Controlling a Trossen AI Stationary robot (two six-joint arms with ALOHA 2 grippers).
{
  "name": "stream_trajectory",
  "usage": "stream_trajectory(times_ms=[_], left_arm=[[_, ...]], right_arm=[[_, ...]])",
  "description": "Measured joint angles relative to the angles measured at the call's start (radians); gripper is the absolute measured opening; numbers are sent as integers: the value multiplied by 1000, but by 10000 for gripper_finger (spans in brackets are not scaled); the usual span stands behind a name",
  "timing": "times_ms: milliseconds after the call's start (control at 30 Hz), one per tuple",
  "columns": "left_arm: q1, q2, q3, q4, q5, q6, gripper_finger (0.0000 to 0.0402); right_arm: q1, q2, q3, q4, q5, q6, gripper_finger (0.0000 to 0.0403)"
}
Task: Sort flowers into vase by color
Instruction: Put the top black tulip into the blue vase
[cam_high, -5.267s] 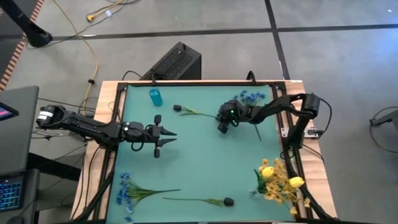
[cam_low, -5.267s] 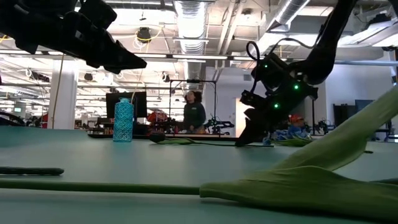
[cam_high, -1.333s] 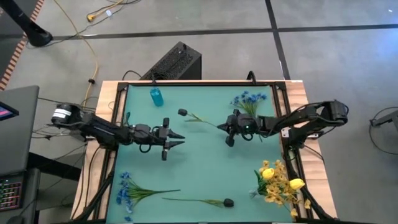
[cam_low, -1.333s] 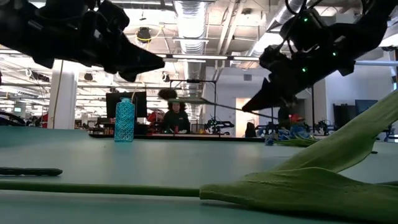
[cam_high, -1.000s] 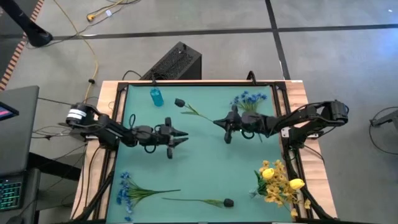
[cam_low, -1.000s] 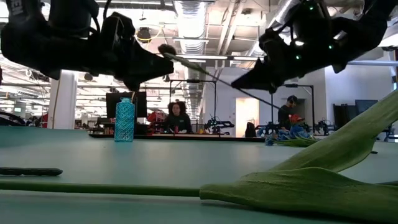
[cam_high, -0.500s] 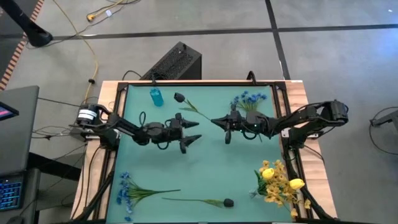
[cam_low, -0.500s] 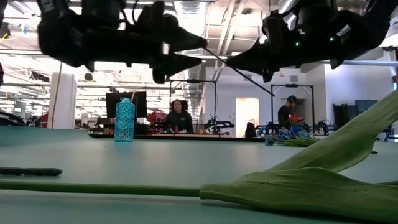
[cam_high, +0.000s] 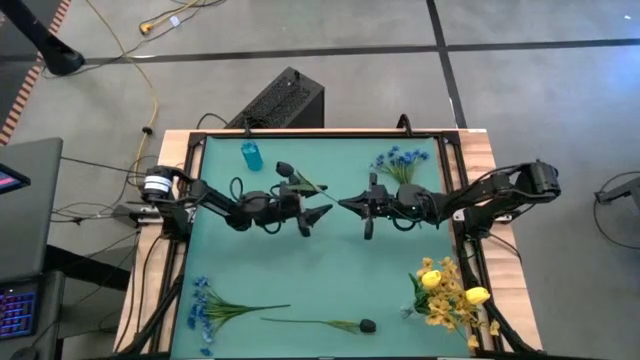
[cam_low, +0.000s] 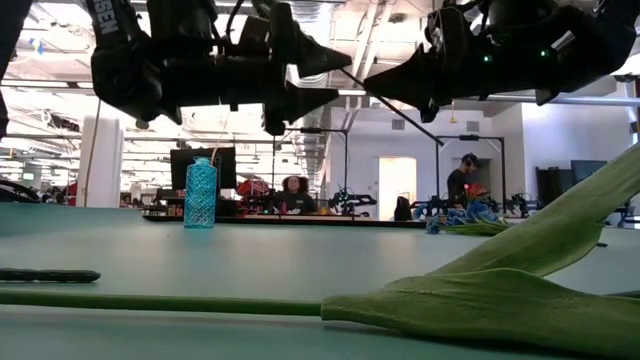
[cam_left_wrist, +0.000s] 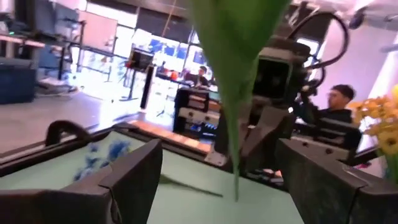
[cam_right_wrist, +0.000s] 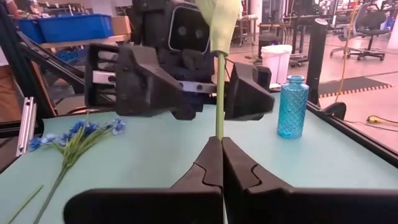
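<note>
— Where is the right pincer (cam_high: 350, 204)?

— Up off the tabletop (cam_high: 330, 270), near its middle, fingers pressed together on the thin green stem of a dark-budded flower (cam_high: 297, 182). The right wrist view shows the stem rising straight out of the closed tips.

— And which way does the flower run from there?

— Its long axis points away from the right pincer, toward the blue vase (cam_high: 250, 155). The dark bud is the far end, nearest the vase.

— The left pincer (cam_high: 318, 214)?

— Facing the right one, fingers spread wide. In its wrist view the flower's green leaf hangs between the two fingers, not yet touched by either.

— So the left arm is nearer the vase?

— Yes, clearly. I'd judge this a handover: the left pincer must close on the stem before the right lets go.
</note>
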Motion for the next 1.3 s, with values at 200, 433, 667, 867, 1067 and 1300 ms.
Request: stream_trajectory(times_ms=[200, 433, 667, 867, 1067, 1300], left_arm=[[0, 1, -1, 17, -8, 7, 302], [0, 0, -1, 39, -41, 8, 302], [0, 0, -1, 42, -59, 8, 273], [0, 0, -1, 36, -59, 8, 192], [-1, 0, -1, 36, -26, 47, 83], [-1, 0, -1, 36, 22, 60, 7]], right_arm=[[0, 0, 0, -5, 0, -2, 17], [5, 0, 0, -7, 0, -15, 17], [6, 0, 0, -7, 0, -17, 17], [7, 0, 0, -7, 0, -17, 17], [7, 0, 0, -7, -40, -16, 31], [6, 0, 0, -9, -48, -10, 57]])
